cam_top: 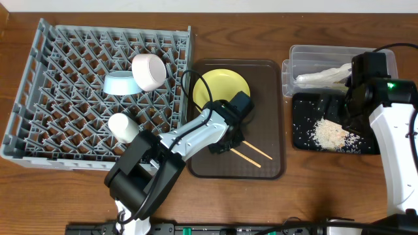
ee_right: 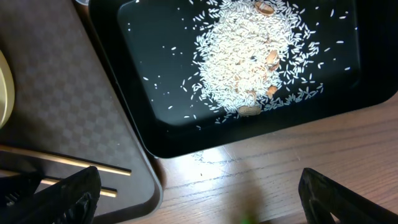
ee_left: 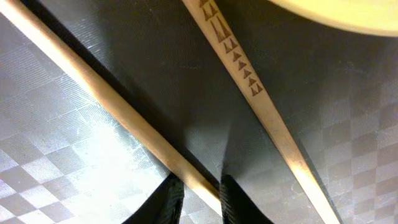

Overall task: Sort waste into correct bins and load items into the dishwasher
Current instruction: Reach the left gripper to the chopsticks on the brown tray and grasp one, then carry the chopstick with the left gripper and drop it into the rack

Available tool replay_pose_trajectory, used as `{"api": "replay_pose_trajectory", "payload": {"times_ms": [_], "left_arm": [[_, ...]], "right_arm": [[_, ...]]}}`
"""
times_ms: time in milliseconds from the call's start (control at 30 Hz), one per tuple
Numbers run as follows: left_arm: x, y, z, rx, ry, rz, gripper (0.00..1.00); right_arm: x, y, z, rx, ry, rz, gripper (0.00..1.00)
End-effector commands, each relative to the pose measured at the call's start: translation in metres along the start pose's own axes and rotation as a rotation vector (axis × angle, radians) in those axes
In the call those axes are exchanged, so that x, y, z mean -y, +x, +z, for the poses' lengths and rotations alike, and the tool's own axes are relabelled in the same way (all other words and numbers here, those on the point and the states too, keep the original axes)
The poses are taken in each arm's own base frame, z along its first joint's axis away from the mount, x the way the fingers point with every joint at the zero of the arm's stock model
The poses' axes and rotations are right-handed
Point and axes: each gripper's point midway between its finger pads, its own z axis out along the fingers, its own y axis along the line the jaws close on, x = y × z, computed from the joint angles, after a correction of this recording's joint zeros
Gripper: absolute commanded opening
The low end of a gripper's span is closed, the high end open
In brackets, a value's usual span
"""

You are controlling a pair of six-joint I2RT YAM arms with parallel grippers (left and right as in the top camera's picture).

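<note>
Dish rack [cam_top: 72,46]: off to the left gripper's [ee_left: 199,190] left side, and already carrying the white bowl [cam_top: 149,70], light-blue bowl [cam_top: 121,83] and cream cup [cam_top: 123,126]
Brown serving tray [cam_top: 269,98]: right under the left gripper, which is down low over it
Black tray [cam_top: 304,111]: just ahead of the right gripper [ee_right: 199,180], with the rice [ee_right: 249,56] heaped in it
Clear tub [cam_top: 307,55]: beyond the right gripper, past the black tray, with crumpled white plastic [cam_top: 323,77] inside
Yellow plate [cam_top: 219,88]: just ahead of the left gripper, on the serving tray
Right gripper: spread wide, nothing between the fingers
Left gripper: jaws narrow, one finger on each side of a single stick, but I can't tell if the pads are actually pressing on it
Chopsticks [ee_left: 112,106]: both flat on the tray, one between the left fingers, the other just beside them and outside the jaws (that one looks set to be left behind)
Risk: the hold sits near the middle of a thin stick, so on a lift I'd expect the free ends to droop or swing, and it could pivot out; a pinch on a stick lying flat may also skid it across the tray or nudge its partner toward the plate
Writing: no words or brand readable, only a row of small engraved triangles on the outer chopstick
</note>
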Motion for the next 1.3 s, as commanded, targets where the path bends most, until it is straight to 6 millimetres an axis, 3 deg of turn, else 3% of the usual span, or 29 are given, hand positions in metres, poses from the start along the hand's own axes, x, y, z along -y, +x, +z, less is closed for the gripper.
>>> {"api": "replay_pose_trajectory", "payload": {"times_ms": [0,367,633,867,1000,1133,1267], "left_arm": [[-0.004,0.001,0.008,-0.008,-0.023,-0.003,0.22],[-0.004,0.001,0.008,-0.009,-0.024,-0.003,0.08],[-0.001,0.002,-0.004,-0.006,0.001,-0.001,0.08],[0.008,-0.009,-0.042,0.048,0.095,0.018,0.08],[0.003,-0.021,-0.07,0.092,0.139,0.073,0.08],[-0.013,-0.034,-0.096,0.134,0.15,0.194,0.08],[-0.038,-0.054,-0.131,0.21,0.155,0.443,0.08]], "right_arm": [[-0.001,-0.005,-0.011,0.038,-0.01,-0.005,0.99],[-0.001,-0.005,-0.011,0.038,-0.01,-0.005,0.99],[-0.001,-0.005,-0.011,0.038,-0.01,-0.006,0.99],[-0.001,-0.005,-0.011,0.037,-0.01,-0.006,0.99],[-0.001,-0.005,-0.01,0.037,-0.01,-0.006,0.99],[-0.001,-0.005,-0.011,0.038,-0.01,-0.006,0.99],[-0.001,-0.005,-0.011,0.038,-0.01,-0.009,0.99]]}}
